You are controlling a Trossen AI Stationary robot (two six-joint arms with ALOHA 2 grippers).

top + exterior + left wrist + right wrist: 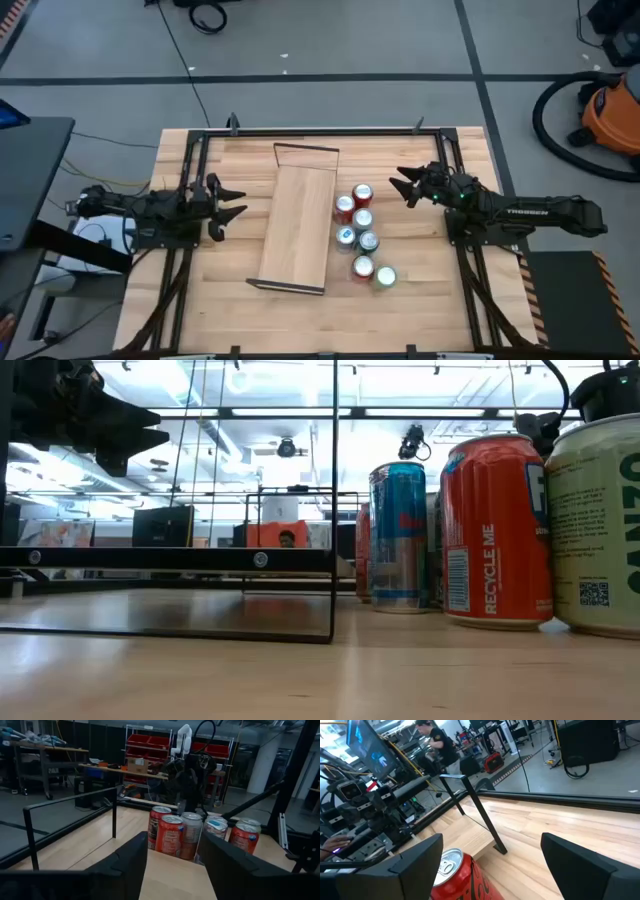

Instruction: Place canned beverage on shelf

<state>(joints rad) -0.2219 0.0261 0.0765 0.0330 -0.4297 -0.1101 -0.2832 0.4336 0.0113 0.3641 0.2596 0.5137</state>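
Several cans [362,232] stand upright in a cluster on the tabletop, right of the shelf [298,215], a long light-wood plank with thin black rails at its short ends. The cans also show in the low view [497,530] and the left wrist view [171,835]. My left gripper [235,201] is open and empty, above the table left of the shelf. My right gripper [405,184] is open and empty, just right of the far red can [455,875], above the table.
A black metal frame [320,132] runs along the table's far edge and down both sides. Bare tabletop lies near the front edge and between the left gripper and the shelf. An orange vacuum [610,110] stands on the floor at the far right. A person [437,740] is in the room beyond the table.
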